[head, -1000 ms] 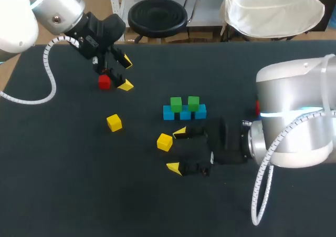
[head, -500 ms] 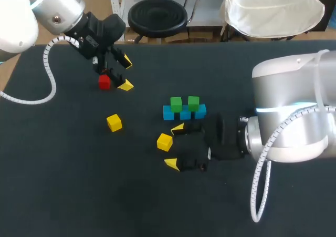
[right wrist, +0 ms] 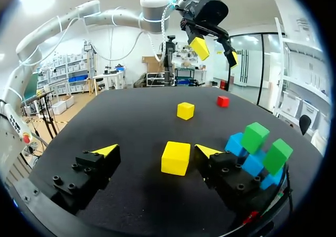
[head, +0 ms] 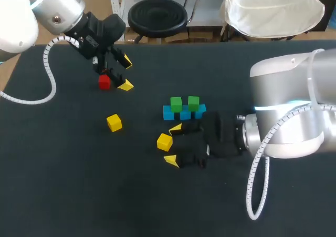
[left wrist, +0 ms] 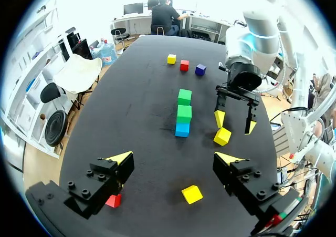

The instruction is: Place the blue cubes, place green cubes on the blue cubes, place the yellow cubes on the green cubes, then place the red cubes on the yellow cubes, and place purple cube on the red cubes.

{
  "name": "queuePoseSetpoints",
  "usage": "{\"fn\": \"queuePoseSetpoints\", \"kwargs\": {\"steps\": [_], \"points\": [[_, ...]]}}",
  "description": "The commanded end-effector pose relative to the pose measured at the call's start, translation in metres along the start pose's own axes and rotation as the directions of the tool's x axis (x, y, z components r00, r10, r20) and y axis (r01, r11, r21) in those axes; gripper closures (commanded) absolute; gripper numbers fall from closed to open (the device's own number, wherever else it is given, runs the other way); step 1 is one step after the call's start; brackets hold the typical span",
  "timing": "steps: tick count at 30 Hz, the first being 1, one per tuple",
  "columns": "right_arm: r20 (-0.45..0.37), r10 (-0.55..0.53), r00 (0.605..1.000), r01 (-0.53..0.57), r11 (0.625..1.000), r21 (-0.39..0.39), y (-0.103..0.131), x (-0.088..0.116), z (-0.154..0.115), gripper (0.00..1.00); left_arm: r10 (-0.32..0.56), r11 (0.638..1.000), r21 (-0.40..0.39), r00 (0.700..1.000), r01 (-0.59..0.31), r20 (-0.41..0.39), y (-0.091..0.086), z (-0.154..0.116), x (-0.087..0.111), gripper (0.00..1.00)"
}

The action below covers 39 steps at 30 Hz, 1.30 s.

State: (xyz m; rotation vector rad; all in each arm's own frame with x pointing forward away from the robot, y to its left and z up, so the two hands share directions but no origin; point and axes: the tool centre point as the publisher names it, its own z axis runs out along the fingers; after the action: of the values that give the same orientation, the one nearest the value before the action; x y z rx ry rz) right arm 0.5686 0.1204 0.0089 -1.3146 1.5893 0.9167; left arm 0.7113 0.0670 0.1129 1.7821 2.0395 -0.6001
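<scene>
The head view looks down from behind the table [head: 63,184]; the left wrist view sits high, the right low, both facing the blue cubes [head: 184,112].

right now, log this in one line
right hand: open at yellow cube | left hand: open beside red cube | green cubes on blue cubes

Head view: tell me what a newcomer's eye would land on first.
The bright little build in the middle stands out: a row of blue cubes with two green cubes on top. Just nearer the robot, the right hand is open around a yellow cube, not gripping it. At the far left, the left hand hangs open beside a red cube.
</scene>
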Motion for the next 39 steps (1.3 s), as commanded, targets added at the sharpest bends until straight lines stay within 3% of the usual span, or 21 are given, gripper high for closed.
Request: {"fn": "queuePoseSetpoints", "kwargs": {"steps": [1, 4, 5, 11, 16, 20, 21, 22, 23, 24, 25, 26, 39], "points": [[-0.004, 0.001, 1.000, -0.001, 1.000, -0.008, -0.002, -0.001, 0.002, 0.24, 0.002, 1.000, 0.000, 1.000, -0.002, 0.002, 0.000, 0.000, 0.001, 0.00], [-0.006, 0.001, 1.000, -0.001, 1.000, -0.011, -0.001, -0.001, 0.003, 0.46, 0.002, 1.000, 0.000, 1.000, -0.002, 0.002, 0.000, 0.000, 0.001, 0.00], [-0.007, 0.001, 1.000, -0.001, 1.000, -0.011, -0.001, 0.000, 0.003, 0.49, 0.002, 1.000, 0.000, 1.000, -0.002, 0.002, 0.000, 0.000, 0.001, 0.00], [-0.015, 0.007, 1.000, -0.008, 1.000, -0.017, 0.002, 0.001, 0.004, 0.59, 0.002, 1.000, 0.000, 1.000, -0.002, 0.002, 0.000, 0.000, 0.001, 0.00], [-0.020, 0.016, 1.000, -0.016, 1.000, -0.007, 0.007, 0.002, 0.001, 0.62, 0.002, 1.000, 0.000, 1.000, -0.002, 0.002, 0.000, 0.000, 0.001, 0.00], [-0.032, 0.016, 0.999, -0.016, 1.000, -0.001, 0.011, -0.002, -0.004, 0.95, 0.002, 1.000, 0.000, 1.000, -0.002, 0.002, 0.000, 0.000, 0.001, 0.00], [-0.036, 0.014, 0.999, -0.014, 1.000, -0.002, 0.012, -0.004, -0.005, 0.99, 0.002, 1.000, 0.000, 1.000, -0.002, 0.002, 0.000, 0.000, 0.001, 0.00], [-0.045, 0.008, 0.999, -0.008, 1.000, -0.005, 0.013, -0.005, -0.006, 0.98, 0.002, 1.000, 0.000, 1.000, -0.002, 0.002, 0.000, 0.000, 0.001, 0.00], [-0.054, 0.000, 0.999, -0.001, 1.000, -0.011, 0.013, -0.006, -0.006, 0.86, 0.002, 1.000, 0.000, 1.000, -0.002, 0.002, 0.000, 0.000, 0.001, 0.00], [-0.055, -0.002, 0.998, 0.001, 1.000, -0.013, 0.013, -0.006, -0.006, 0.63, 0.002, 1.000, 0.000, 1.000, -0.002, 0.002, 0.000, 0.000, 0.001, 0.00], [-0.056, -0.018, 0.998, 0.017, 1.000, -0.024, 0.012, -0.007, -0.007, 0.21, 0.002, 1.000, 0.000, 1.000, -0.002, 0.002, 0.000, 0.000, 0.001, 0.00], [-0.064, -0.027, 0.998, 0.025, 0.999, -0.032, 0.011, -0.007, -0.007, 0.00, 0.002, 1.000, 0.000, 1.000, -0.002, 0.002, 0.000, 0.000, 0.001, 0.00], [-0.110, -0.098, 0.989, 0.079, 0.983, -0.168, -0.010, -0.009, 0.006, 0.00, 0.002, 1.000, 0.000, 1.000, -0.002, 0.002, 0.000, 0.000, 0.001, 0.00]]}}
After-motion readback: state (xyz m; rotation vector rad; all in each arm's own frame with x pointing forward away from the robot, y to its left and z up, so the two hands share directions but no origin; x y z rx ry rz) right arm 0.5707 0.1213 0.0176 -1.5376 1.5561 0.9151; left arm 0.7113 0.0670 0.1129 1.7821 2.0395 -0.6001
